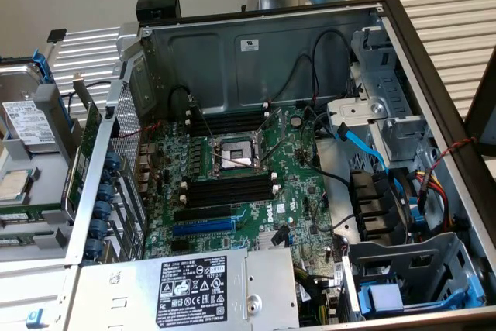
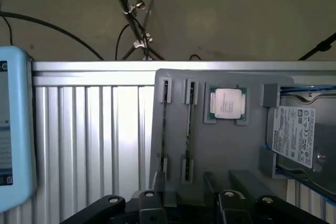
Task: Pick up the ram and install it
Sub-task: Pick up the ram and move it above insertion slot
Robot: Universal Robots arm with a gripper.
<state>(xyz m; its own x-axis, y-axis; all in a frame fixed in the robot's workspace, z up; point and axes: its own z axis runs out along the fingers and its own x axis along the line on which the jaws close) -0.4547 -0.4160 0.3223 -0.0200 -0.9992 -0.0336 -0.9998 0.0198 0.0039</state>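
Steel-grey computer case [image 1: 256, 52] is lying open, with its green motherboard [image 1: 302, 184] showing long black memory slots [image 1: 229, 189]. At the exterior view's left, a grey tray [image 2: 220, 150] is carrying a hard drive [image 2: 294, 135], the ram [image 2: 189, 129] and a processor [image 2: 227, 102]. The ram is standing on edge between grey clips, showing only a thin dark line, just beside a second stick [image 2: 164, 129]. The gripper [image 2: 186, 187] is hovering over the tray, fingers spread and gripping nothing.
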